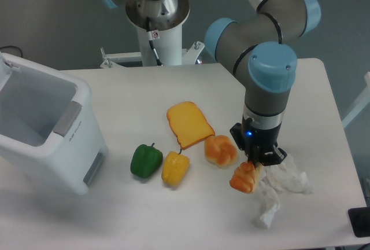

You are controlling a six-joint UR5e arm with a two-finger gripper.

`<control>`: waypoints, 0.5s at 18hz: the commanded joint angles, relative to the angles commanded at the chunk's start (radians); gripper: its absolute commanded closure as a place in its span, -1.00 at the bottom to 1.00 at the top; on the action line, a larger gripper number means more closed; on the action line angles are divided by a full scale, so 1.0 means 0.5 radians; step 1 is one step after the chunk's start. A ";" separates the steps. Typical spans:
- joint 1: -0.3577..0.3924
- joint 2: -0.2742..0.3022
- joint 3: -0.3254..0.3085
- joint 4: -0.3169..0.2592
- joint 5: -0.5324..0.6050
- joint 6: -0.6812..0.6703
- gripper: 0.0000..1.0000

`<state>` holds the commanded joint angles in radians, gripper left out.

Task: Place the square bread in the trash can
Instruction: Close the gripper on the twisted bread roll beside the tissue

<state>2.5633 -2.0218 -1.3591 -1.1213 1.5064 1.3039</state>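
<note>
The square bread [243, 179], an orange-golden ridged block, is at the front right of the table, tilted, with its upper end between my fingers. My gripper [260, 163] points straight down and is shut on the bread's upper right end. Whether the bread still touches the table is unclear. The trash can [69, 124], a large white bin with grey side panels and an open rectangular mouth, stands at the far left edge of the table, well away from the gripper.
A round golden bun [220, 150] lies just left of the gripper. A flat yellow toast slice [189, 124], a yellow pepper [175, 168] and a green pepper [145, 160] lie in the middle. Crumpled white paper [281, 186] lies right of the bread.
</note>
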 joint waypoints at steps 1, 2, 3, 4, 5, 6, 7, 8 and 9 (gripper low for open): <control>0.000 0.000 0.000 0.000 0.000 -0.003 0.76; 0.000 0.000 0.000 0.000 0.000 0.000 0.77; 0.000 0.000 0.003 0.000 0.003 0.003 0.77; 0.000 0.000 0.006 0.003 0.003 0.000 0.76; 0.000 0.003 0.009 0.003 0.006 0.000 0.76; -0.003 0.000 0.012 0.009 0.000 0.000 0.76; -0.006 -0.003 0.012 0.012 0.003 -0.003 0.76; -0.006 0.000 0.012 0.012 0.000 -0.003 0.77; -0.009 0.009 0.009 0.012 -0.006 -0.009 0.77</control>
<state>2.5587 -2.0172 -1.3545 -1.1152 1.5033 1.2993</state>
